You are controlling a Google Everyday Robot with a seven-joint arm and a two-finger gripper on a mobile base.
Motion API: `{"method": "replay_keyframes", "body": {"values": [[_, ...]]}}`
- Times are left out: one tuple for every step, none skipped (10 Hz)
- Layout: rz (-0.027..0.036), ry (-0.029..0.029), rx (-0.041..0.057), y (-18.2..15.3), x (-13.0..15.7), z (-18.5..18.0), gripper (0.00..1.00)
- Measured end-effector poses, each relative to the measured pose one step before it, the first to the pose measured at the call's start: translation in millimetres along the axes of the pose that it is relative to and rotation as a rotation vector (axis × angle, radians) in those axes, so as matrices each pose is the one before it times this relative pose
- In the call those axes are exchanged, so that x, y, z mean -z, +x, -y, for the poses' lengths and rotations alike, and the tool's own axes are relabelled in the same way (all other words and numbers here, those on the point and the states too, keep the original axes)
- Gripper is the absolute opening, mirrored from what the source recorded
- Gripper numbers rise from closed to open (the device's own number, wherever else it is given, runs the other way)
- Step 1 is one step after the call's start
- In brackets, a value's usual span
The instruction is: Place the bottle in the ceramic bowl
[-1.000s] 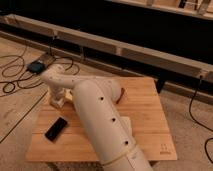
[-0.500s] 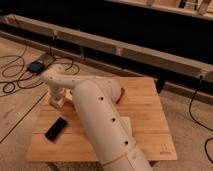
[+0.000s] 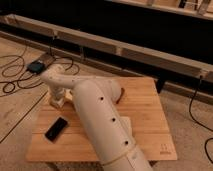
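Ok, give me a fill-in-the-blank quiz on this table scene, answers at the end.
1. Seen from the camera, the gripper is over the far ___ corner of the table.
2. The table top is made of ___.
3. The arm crossing it is ___ in colour.
4. The flat object near the front edge is ___ in colour.
Missing words: left; wood; white; black.
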Motion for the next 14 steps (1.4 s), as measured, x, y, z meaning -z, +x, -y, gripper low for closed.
{"method": "replay_keyframes", "body": {"values": [[-0.00001,-0.00003,0.00011,-0.01,0.00,0.00,0.80],[0.00012,-0.00002,-0.00008,-0.04,-0.04,-0.02,0.80],[-0.00003,-0.00004,0.00010,-0.01,0.00,0.01,0.80],[0.00000,0.00005,0.00004,-0.02,-0.01,0.03,0.80],[0.00000,-0.00007,-0.00003,0.01,0.02,-0.04,0.80],[0.00008,-0.00009,0.00016,-0.07,-0.06,0.02,0.80],[0.00008,-0.00062,0.00066,-0.22,-0.05,0.04,0.80],[-0.00287,-0.00257,0.00558,-0.03,1.43,0.19,0.80],[-0.00338,-0.00089,0.00433,0.49,1.70,0.03,0.80],[-0.01094,-0.00093,0.00617,2.87,4.13,-1.17,0.80],[-0.00467,0.00110,0.00694,0.25,3.14,1.32,0.80],[-0.00511,0.00406,0.00863,-0.49,4.00,3.20,0.80],[-0.00560,0.00174,0.00661,-0.07,3.08,1.50,0.80],[-0.00597,0.00273,0.00704,-0.32,2.58,1.99,0.76]]}}
